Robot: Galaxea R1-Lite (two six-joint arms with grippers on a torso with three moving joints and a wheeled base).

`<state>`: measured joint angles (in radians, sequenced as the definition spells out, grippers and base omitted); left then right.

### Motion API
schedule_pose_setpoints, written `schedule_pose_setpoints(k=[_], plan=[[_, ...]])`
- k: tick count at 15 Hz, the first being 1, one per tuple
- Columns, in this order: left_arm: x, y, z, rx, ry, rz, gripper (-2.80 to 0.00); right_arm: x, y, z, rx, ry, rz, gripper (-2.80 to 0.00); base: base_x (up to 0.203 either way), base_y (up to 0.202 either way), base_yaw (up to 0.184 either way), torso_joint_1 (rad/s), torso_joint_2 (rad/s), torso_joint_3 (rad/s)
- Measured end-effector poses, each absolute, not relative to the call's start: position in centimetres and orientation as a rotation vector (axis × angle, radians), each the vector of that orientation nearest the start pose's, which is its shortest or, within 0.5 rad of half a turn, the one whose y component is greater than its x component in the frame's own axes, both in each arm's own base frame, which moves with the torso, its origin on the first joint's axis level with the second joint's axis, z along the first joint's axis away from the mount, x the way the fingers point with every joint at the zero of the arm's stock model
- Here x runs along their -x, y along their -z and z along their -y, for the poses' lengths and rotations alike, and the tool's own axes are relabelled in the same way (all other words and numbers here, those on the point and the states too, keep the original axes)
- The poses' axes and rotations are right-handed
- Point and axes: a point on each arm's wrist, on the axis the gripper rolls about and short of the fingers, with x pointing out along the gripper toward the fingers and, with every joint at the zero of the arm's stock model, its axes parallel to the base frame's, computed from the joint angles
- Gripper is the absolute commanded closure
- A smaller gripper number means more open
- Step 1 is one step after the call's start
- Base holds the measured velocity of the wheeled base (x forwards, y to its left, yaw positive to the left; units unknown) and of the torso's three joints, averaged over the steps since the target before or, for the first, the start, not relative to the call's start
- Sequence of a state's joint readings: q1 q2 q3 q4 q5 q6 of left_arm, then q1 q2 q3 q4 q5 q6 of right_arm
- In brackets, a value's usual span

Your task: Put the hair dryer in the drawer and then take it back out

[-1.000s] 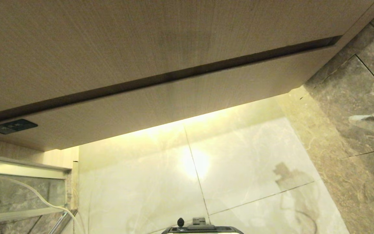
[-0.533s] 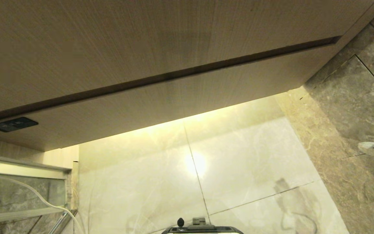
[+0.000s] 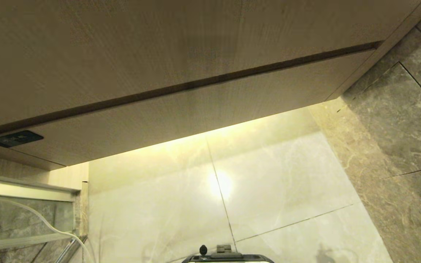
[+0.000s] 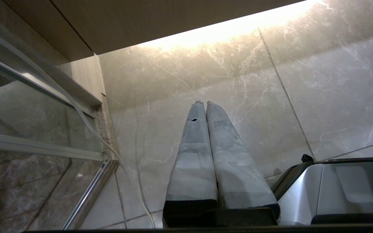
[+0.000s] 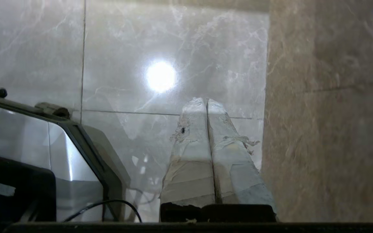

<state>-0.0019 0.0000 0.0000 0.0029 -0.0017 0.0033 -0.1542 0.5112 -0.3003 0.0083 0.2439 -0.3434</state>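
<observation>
Both grippers hang empty, apart from the closed drawer (image 3: 196,113).

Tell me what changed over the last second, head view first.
A dark part of the right arm, seen at the right edge a second ago, dropped lower and has now left the head view. The right tool now hangs shut and empty over the floor. The drawer front has slid slightly back in. The left tool is shut; no hair dryer shows.
</observation>
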Motion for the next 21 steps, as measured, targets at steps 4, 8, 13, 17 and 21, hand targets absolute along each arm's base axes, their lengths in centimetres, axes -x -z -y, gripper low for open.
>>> schedule_pose_setpoints(k=[4,8,13,17,21], plan=[[2.3,-7.5,0.0,-0.003,0.003,-0.003,0.0,1.2,-11.3,-0.4,0.249,-0.087,-0.052,0.0,0.0,0.0,0.0,0.0,0.0,0.0],[2.3,-7.5,0.0,-0.003,0.003,-0.003,0.0,2.1,-9.4,0.0,0.177,-0.077,0.128,0.0,0.0,0.0,0.0,0.0,0.0,0.0],[2.3,-7.5,0.0,-0.004,0.003,-0.003,0.0,2.3,-8.6,0.3,0.117,-0.168,0.112,0.0,0.0,0.0,0.0,0.0,0.0,0.0],[2.3,-7.5,0.0,-0.004,0.004,-0.003,0.0,2.3,-8.7,0.3,0.058,-0.167,0.12,0.0,0.0,0.0,0.0,0.0,0.0,0.0],[2.3,-7.5,0.0,-0.005,0.003,-0.003,0.0,2.4,-8.7,0.3,0.052,-0.166,0.12,0.0,0.0,0.0,0.0,0.0,0.0,0.0]])
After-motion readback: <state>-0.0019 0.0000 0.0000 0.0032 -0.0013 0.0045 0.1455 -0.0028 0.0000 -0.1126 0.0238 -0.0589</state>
